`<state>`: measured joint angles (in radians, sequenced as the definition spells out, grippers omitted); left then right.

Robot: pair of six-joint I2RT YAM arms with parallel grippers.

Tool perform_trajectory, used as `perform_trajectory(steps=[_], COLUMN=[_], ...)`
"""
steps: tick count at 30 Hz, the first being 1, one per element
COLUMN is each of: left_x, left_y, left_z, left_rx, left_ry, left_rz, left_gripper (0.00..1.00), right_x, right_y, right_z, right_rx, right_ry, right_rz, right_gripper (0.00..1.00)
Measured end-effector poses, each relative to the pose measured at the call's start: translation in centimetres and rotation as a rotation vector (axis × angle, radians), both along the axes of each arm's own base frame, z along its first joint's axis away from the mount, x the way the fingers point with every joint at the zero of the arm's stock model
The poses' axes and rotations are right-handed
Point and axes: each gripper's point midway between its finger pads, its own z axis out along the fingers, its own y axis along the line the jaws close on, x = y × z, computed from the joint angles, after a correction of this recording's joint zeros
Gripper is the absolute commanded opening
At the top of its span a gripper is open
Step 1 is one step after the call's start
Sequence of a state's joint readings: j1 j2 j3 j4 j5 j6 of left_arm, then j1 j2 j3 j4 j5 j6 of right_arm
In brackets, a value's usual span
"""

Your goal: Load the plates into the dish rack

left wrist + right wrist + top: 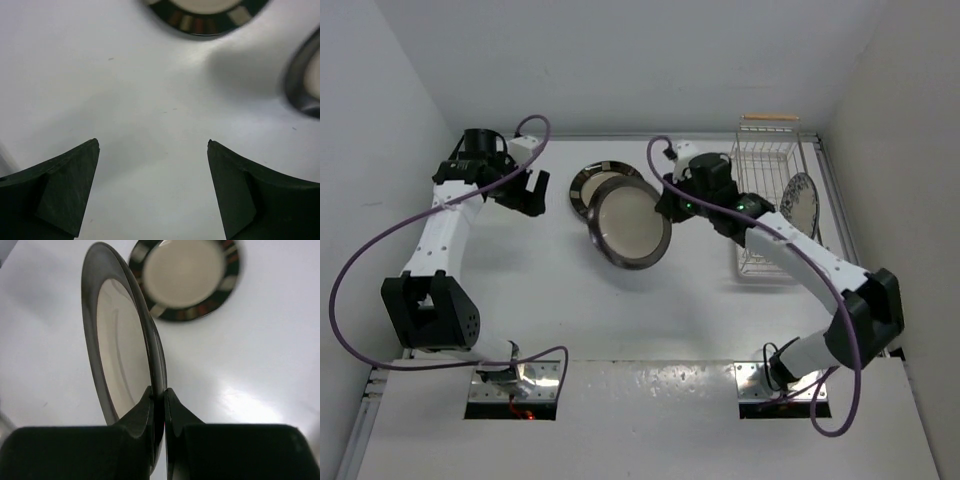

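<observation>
The floral plate [801, 200] stands in the dish rack [765, 150], the right tool [159, 395] pinches the cream-centred plate [120, 355] by its rim, the patched plate [185, 275] waits, and the left tool [152, 145] gapes empty.

One dish rack [760, 165], three plates [630, 222] (one racked).

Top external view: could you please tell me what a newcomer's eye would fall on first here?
The dark-rimmed plate with the cream centre stands out, pinched at its rim by the shut right gripper and tilted up mid-table. Just behind it the patch-rimmed plate lies flat, while the blue floral plate stands on edge in the dish rack at the right. The left gripper hangs open and empty.
</observation>
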<state>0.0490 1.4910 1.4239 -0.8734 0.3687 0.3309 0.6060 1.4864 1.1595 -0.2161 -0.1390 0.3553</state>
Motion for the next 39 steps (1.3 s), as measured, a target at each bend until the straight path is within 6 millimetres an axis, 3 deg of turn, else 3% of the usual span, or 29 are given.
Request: perform_trajectory(steps=[5,8,12,16,20,28,32,39], left_x=[1.2,1.0,0.5,0.4,0.3,0.3,0.1,-0.2], left_y=[5.0,6.7,7.5,7.6,7.6,7.4,7.3,7.3], left_z=[1.2,1.2,0.8,0.4,0.3,0.2,-0.2,-0.7], left_rx=[0.121,0.144,0.150,0.146,0.144,0.135,0.135,0.134], left_ry=[-0.047,-0.048,-0.036,-0.025,-0.022,-0.019,-0.008,0.005], left_rz=[0.220,0.288,0.324,0.330,0.331,0.325,0.324,0.324], left_gripper=[0.94,0.94,0.94,0.94,0.94,0.94,0.94,0.94], right_x=[3.4,4.3,3.5,1.5,0.1,-0.1,-0.1,0.4], right_y=[-6.8,-12.0,-19.1,-24.5,-27.9,-31.2,-32.3,-32.5], right_z=[8.3,14.0,19.4,21.9,21.1,12.2,9.2,6.2], right_rx=[-0.129,-0.224,-0.374,-0.521,-0.629,-0.776,-0.770,-0.732], right_ry=[-0.237,-0.391,-0.551,-0.622,-0.612,-0.404,-0.307,-0.256], right_rz=[-0.230,-0.404,-0.631,-0.808,-0.906,-0.892,-0.892,-0.893], right_gripper=[0.00,0.00,0.00,0.00,0.00,0.00,0.00,0.00])
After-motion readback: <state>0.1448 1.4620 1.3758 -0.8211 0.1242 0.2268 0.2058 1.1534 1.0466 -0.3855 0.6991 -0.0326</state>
